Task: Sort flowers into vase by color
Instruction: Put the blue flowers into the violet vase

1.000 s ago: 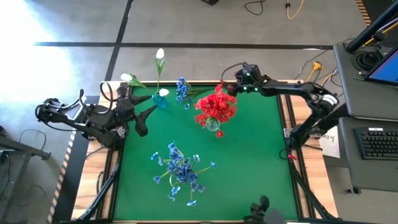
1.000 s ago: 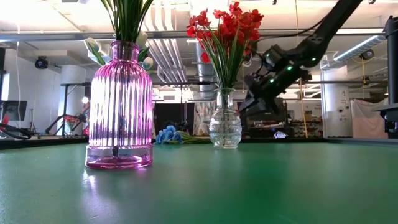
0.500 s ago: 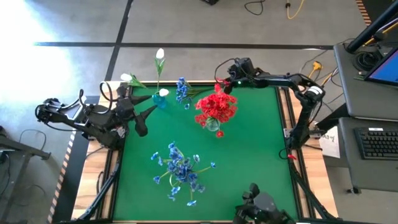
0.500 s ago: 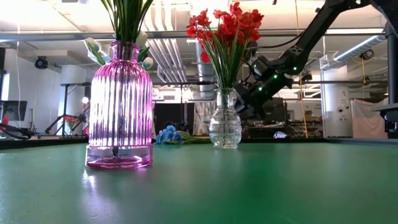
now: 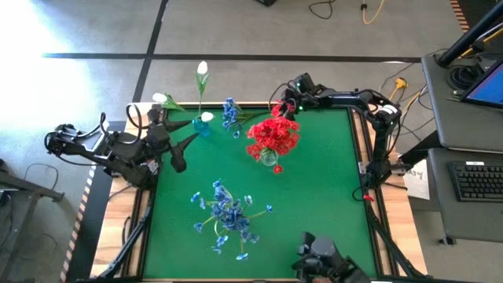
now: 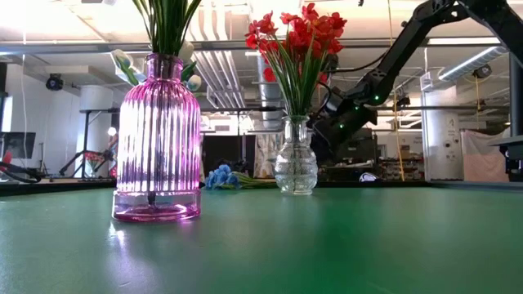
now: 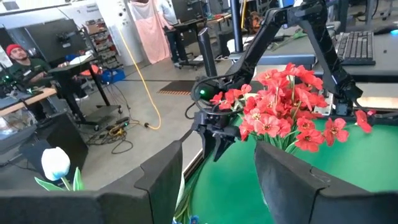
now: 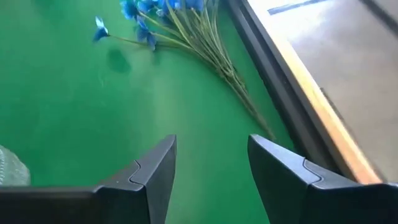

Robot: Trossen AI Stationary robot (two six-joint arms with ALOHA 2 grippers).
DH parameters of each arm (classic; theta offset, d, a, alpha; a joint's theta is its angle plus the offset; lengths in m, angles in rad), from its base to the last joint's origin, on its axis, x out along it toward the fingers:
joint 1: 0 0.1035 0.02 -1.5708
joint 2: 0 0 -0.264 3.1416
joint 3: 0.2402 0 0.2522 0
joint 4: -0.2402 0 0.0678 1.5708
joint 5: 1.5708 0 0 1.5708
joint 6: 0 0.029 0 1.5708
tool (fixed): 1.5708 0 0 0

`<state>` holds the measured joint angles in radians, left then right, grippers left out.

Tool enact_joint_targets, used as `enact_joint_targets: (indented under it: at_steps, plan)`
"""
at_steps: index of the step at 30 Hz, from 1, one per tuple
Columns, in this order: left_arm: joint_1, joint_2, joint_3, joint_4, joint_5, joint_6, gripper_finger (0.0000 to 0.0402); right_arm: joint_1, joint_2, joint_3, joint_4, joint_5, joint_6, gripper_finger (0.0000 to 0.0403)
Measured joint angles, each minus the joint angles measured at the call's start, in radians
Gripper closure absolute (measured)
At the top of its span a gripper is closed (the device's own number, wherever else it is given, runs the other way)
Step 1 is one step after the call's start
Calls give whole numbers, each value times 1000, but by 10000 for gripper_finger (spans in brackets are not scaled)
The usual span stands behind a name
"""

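Grey concrete floor (image 5: 236, 31), ceiling pipes (image 6: 229, 49)

On the green table (image 5: 314, 204), red flowers (image 5: 273, 135) stand in a vase near the far edge, blue flowers (image 5: 228, 215) stand toward the near edge, and a blue bunch (image 5: 231, 114) lies at the far edge. The right gripper (image 5: 284, 106) hovers at the far edge; the left gripper (image 5: 191, 132) waits at the left edge

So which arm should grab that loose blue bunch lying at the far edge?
Right, probably. The right gripper is open, empty and beside the blue flowers' stems on the mat. The left gripper, also open, waits by the white tulips.
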<state>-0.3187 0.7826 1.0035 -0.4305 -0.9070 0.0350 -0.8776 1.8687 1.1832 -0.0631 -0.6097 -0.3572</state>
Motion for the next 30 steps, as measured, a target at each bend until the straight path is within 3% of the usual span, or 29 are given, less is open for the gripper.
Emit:
enact_joint_targets:
  at_steps: [8,21,30]
  plan:
    - [0,-8,0,0,0,31,217,5,2,1,5,8,-225,227]
    - [0,-16,0,1,0,54,217,51,22,7,73,149,-210,223]
    - [0,-16,0,1,0,54,217,55,58,24,108,157,-174,223]
